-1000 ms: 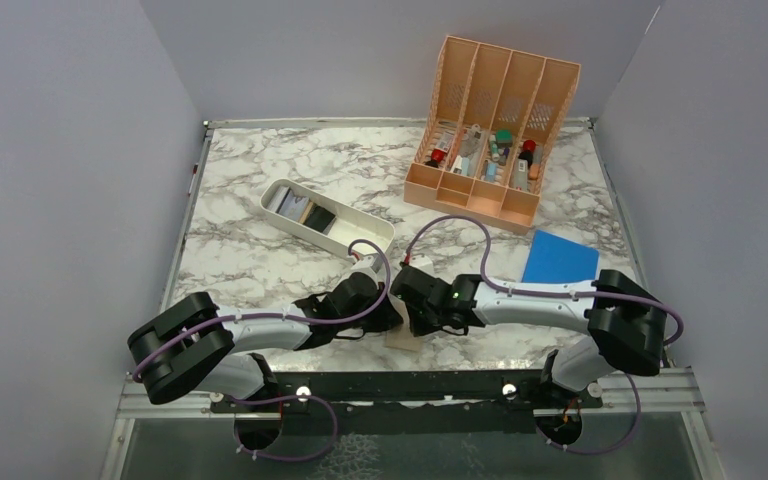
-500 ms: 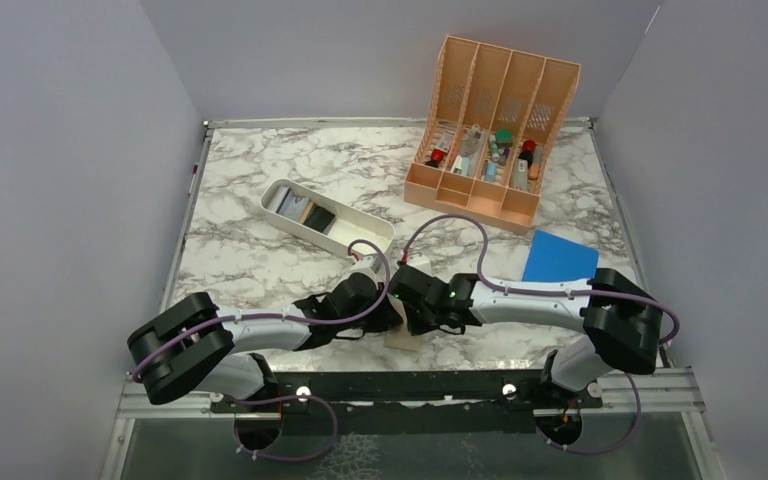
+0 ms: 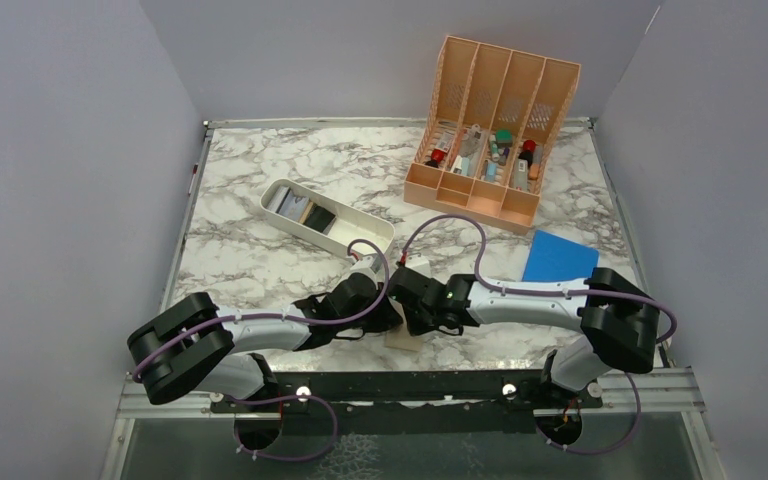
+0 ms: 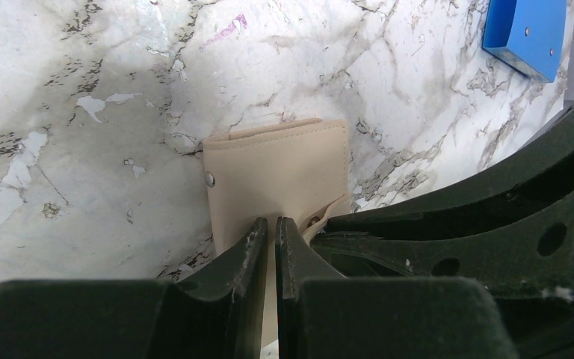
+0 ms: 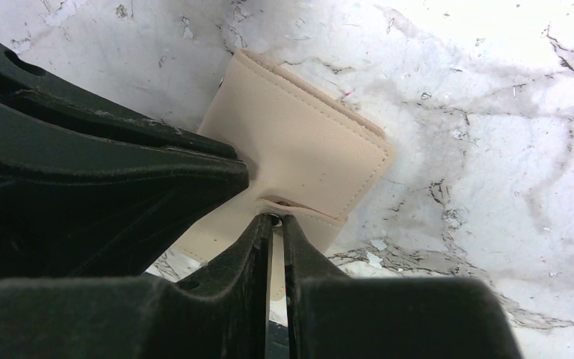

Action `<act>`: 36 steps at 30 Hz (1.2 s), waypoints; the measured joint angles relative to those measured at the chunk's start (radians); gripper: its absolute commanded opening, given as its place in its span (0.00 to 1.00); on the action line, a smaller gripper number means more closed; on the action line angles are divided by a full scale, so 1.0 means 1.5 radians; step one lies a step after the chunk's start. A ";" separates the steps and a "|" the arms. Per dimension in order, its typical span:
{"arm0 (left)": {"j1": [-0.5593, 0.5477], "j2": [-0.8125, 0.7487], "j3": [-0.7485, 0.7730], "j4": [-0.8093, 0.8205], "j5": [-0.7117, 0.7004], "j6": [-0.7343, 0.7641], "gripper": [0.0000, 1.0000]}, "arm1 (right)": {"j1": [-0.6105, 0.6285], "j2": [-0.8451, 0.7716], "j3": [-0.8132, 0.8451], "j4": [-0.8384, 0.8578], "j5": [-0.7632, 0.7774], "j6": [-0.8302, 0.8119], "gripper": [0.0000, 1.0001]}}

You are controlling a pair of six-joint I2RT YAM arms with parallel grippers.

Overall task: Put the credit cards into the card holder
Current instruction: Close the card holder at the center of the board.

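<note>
From above, our arms meet over the card holder (image 3: pixel 403 338) at the near edge. The credit cards (image 3: pixel 300 210) lie in the white tray (image 3: pixel 372 233).

Left wrist: our left gripper (image 4: pixel 271 233) pinches the holder, probably to brace it.

Right wrist: our right gripper (image 5: pixel 276 224) nips a flap, likely to open it.

The marble table (image 3: pixel 250 265) sits between plain grey walls (image 3: pixel 80 150).

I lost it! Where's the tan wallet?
Top view: the tan folding card holder lies on the marble table, near-edge centre, between the left gripper and the right gripper.
</note>
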 measured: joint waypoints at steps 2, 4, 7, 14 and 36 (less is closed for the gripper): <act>0.000 0.000 -0.001 0.001 0.000 0.000 0.13 | 0.000 0.000 0.000 0.000 0.001 0.002 0.14; 0.000 -0.001 -0.003 0.004 0.000 -0.001 0.13 | 0.000 0.000 0.000 0.000 0.002 0.003 0.14; 0.000 -0.001 -0.004 0.006 0.000 -0.002 0.13 | 0.001 0.000 0.000 -0.001 0.003 0.005 0.14; 0.000 -0.002 -0.004 0.006 0.000 -0.002 0.13 | 0.001 0.001 0.005 -0.006 0.007 0.007 0.14; 0.000 -0.006 -0.009 0.008 -0.003 -0.005 0.13 | -0.001 0.004 -0.003 0.016 0.020 0.010 0.14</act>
